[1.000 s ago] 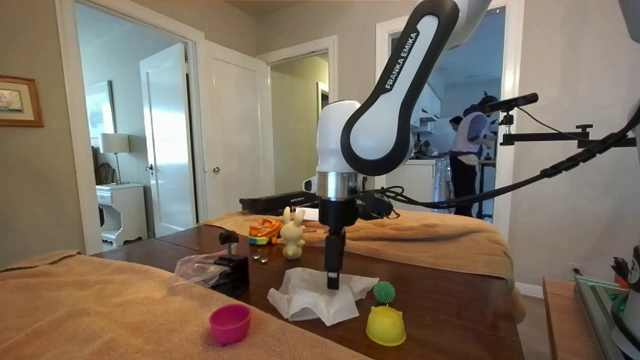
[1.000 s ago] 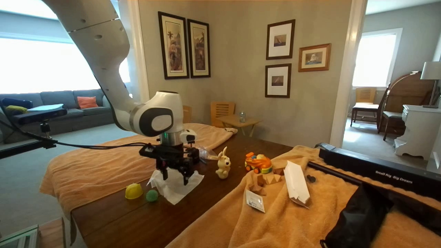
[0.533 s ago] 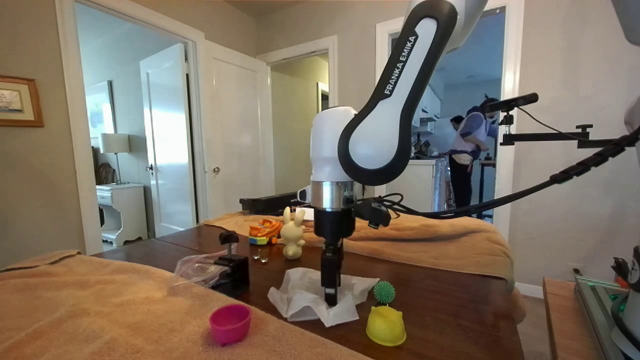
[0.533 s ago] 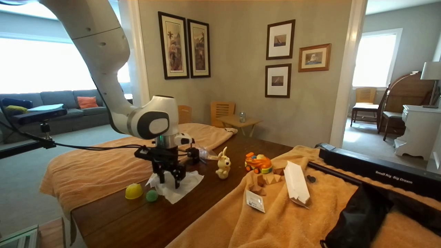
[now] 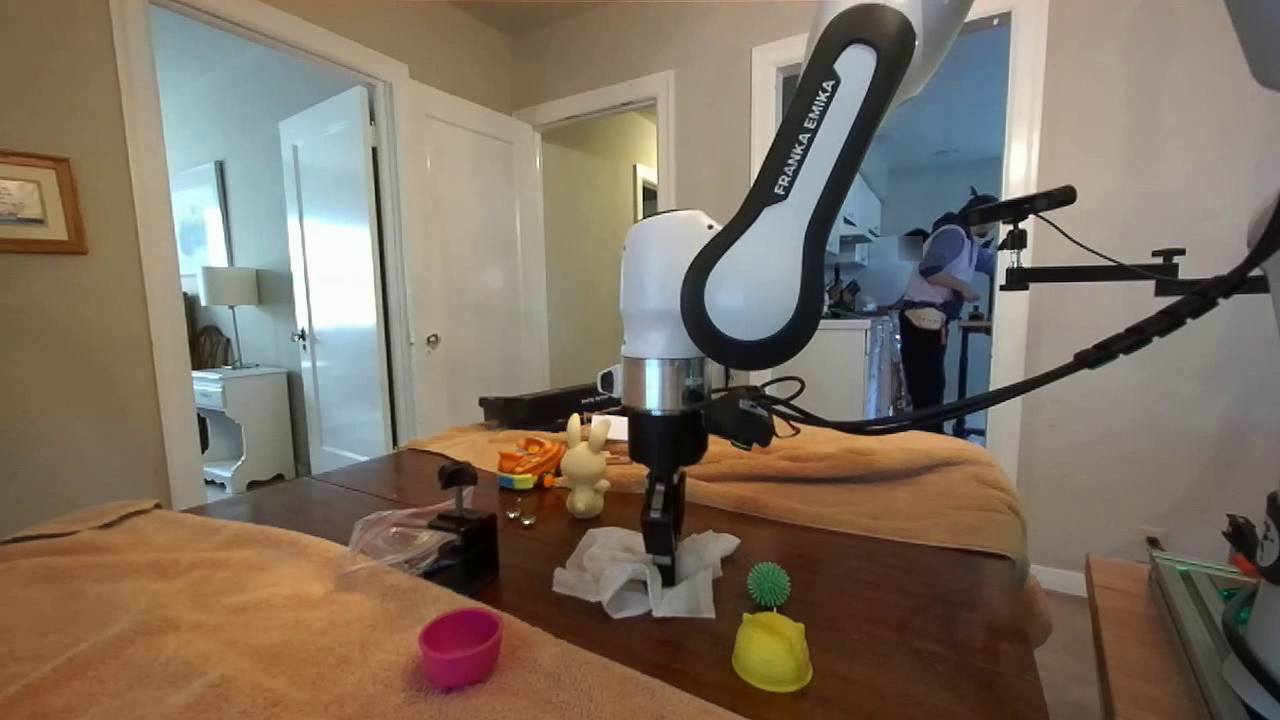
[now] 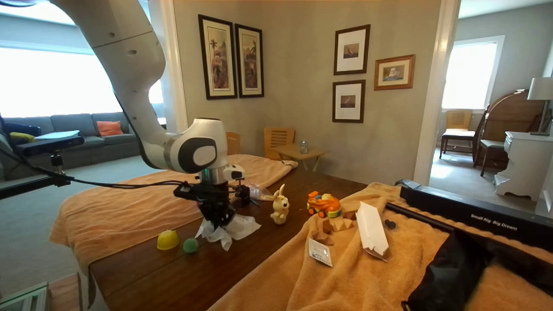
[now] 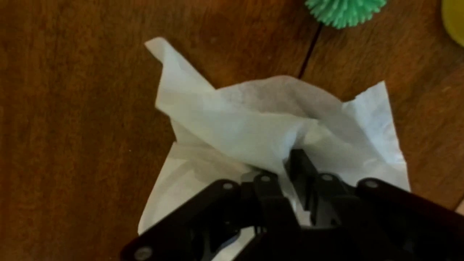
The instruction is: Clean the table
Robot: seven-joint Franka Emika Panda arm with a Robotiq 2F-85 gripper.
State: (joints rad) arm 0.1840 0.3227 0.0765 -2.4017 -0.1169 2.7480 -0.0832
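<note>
The dark brown table (image 5: 880, 610) shows in both exterior views and fills the background of the wrist view. On it lies a thin, crumpled white cloth (image 5: 605, 567). My gripper (image 5: 664, 578) points straight down into the middle of this cloth. Seen from the wrist, the gripper (image 7: 286, 172) has its jaws close together, with a fold of the white cloth (image 7: 232, 127) pinched between them. One fingertip is covered by the fold. Around the grip the cloth rises in creases, while its outer parts rest on the wood.
A green spiky ball (image 5: 768, 584) and a yellow cup (image 5: 772, 652) sit close beside the cloth. Nearby stand a rabbit figure (image 6: 280, 206), an orange toy vehicle (image 6: 324, 204) and a black clamp (image 5: 470, 545). A pink cup (image 5: 460, 648) rests on the tan towel (image 5: 250, 620).
The gripper came down onto the cloth, and its fingers closed from wide apart. The cloth has bunched inward around them, its edges drawn in. Most recently the gripper has risen slightly.
</note>
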